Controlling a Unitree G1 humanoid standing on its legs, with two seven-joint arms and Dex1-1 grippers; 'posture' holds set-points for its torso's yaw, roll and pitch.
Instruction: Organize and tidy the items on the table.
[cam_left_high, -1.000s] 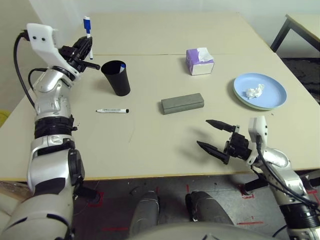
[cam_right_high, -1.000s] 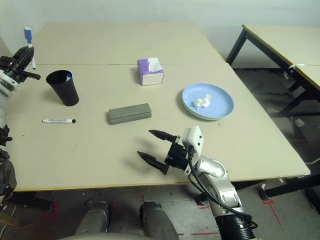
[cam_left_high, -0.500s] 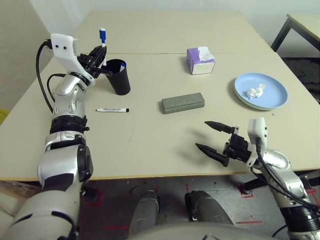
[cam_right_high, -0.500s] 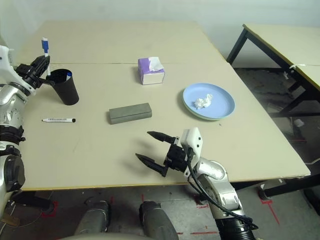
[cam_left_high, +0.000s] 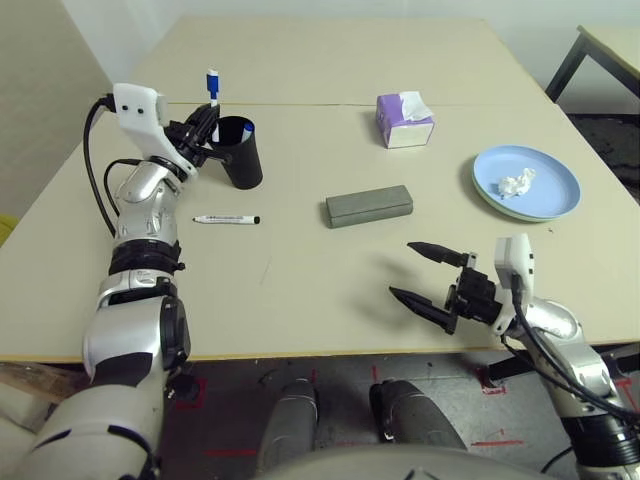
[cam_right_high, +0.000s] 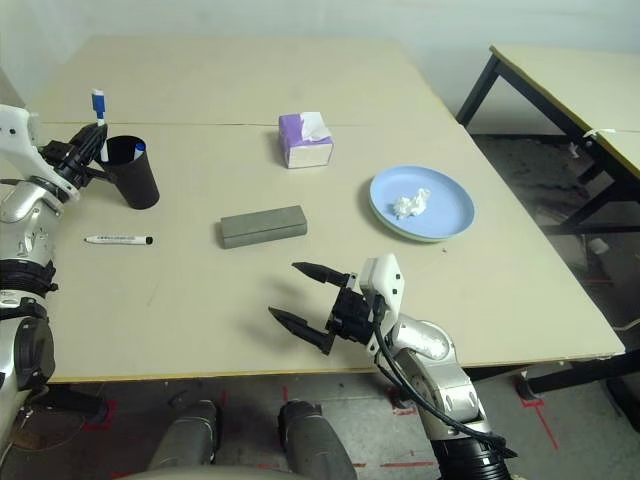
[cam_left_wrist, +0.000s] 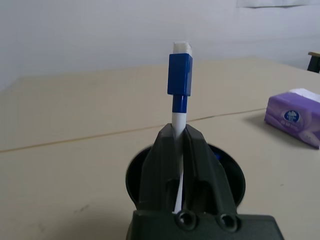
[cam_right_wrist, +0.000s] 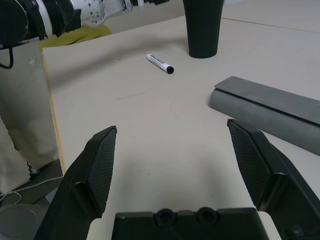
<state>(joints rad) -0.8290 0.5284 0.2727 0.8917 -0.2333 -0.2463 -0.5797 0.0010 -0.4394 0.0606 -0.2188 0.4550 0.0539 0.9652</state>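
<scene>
My left gripper (cam_left_high: 205, 133) is shut on the blue-capped white marker (cam_left_wrist: 179, 75), which it holds upright with the cap on top, over the near rim of a black cup (cam_left_high: 241, 154). A little blue shows inside the cup. The black-capped marker (cam_left_high: 225, 220) lies flat in front of the cup. The grey glasses case (cam_left_high: 368, 206) lies mid-table. At the right, the crumpled tissue (cam_left_high: 514, 183) rests on the light blue plate (cam_left_high: 556, 180), stacked on a light green one. My right gripper (cam_left_high: 401, 269) hovers open near the front edge, its fingers pointing toward the case (cam_right_wrist: 270, 107).
A purple tissue box (cam_left_high: 404, 120) stands behind the case. A seam line crosses the table (cam_left_high: 300, 270) behind the cup. A second table with black legs (cam_right_high: 560, 85) stands to the far right.
My left arm has carried the blue-capped marker to the right and down, from beside the cup to over its rim. The right arm has stayed in place.
</scene>
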